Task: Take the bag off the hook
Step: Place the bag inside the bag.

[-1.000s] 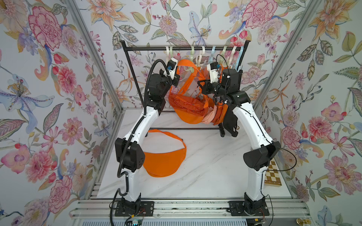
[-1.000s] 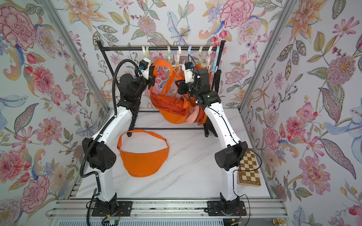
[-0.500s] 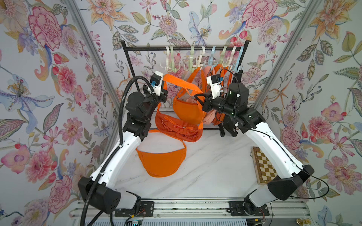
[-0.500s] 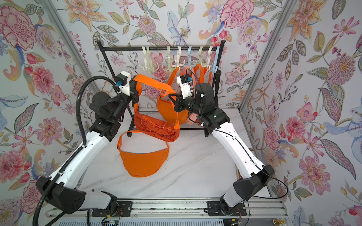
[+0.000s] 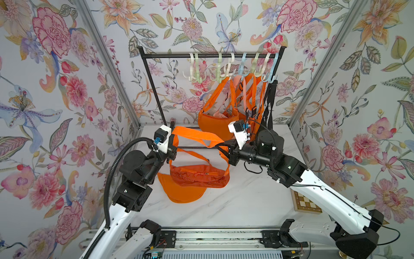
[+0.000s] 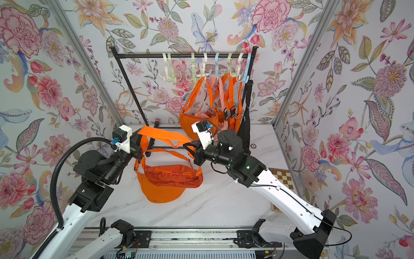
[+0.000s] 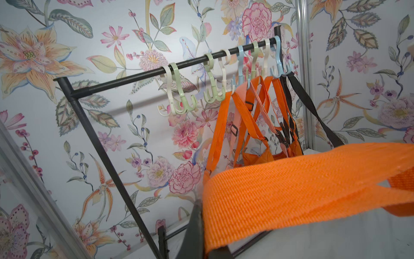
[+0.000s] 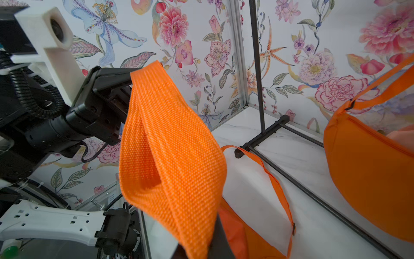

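**Both top views.** The left gripper (image 5: 173,141) and the right gripper (image 5: 221,146) are each pinching the woven strap (image 5: 197,136) of the orange bag (image 5: 198,177), with their jaws pressed together on the webbing. The left gripper is holding the strap's 9 o'clock end and the right gripper its 3 o'clock end, so the strap is spanning the gap between them. The bag's pouch is hanging below the strap at 6 o'clock, over the middle of the marble table (image 5: 246,201). It is well apart from the hooks (image 5: 220,71) on the black rail (image 5: 170,56) at 12 o'clock. The pouch is overlapping a second orange bag (image 5: 181,196) that is lying flat on the table; whether the two are touching cannot be told. Other bags (image 5: 220,122), orange, pink and black, are hanging from the hooks toward the rail's 3 o'clock end. A chessboard (image 5: 305,203) is lying at the table's 4 o'clock edge.
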Motion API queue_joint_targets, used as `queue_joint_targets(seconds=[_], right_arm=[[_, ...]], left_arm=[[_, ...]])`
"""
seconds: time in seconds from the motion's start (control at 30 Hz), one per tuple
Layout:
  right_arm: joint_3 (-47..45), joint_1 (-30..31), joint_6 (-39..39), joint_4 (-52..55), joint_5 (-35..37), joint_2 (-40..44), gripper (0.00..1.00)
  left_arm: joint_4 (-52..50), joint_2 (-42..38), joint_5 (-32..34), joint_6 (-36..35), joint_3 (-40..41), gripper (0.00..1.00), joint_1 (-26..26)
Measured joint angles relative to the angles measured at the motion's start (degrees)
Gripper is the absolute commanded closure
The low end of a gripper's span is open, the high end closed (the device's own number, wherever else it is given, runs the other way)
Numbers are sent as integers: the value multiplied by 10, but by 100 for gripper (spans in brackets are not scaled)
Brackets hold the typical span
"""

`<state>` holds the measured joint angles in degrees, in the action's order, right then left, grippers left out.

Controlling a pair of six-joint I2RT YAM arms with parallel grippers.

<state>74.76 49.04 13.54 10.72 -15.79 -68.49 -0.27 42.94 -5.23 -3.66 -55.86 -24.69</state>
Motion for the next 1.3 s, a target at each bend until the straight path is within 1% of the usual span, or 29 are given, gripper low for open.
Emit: queue_joint_targets(seconds=[0.17,0.27,0.37,0.53,0.63,0.83,1.0,1.17,1.27,1.3], right_arm=[[-50,36,8,0,21,28,100],[-90,43,17,-13,24,40,100],[-133,38,29,-38,21,40,100],[-181,5,52,-76,6,10,100],[-188,-18,63,-97,-8,-23,100],[-189,-55,74,-150,-34,-94,100],[-188,-84,80,-202,-60,-164,100],[-162,-106,82,-228,-76,-247,100],[-145,-120,83,-245,-89,-288,100],[-140,-125,84,-251,-94,-300,99]], left_arm=[[-68,-65,-3,15,40,100,-1],[-91,-108,-4,28,74,100,-2],[-102,-136,-2,47,117,100,-4],[-83,-135,13,87,198,100,-4],[-59,-107,28,102,217,100,-3],[10,-15,78,125,217,100,-1],[87,71,122,136,221,100,-1],[157,170,158,138,222,100,6],[198,211,166,143,228,100,11],[208,222,167,145,230,99,12]])
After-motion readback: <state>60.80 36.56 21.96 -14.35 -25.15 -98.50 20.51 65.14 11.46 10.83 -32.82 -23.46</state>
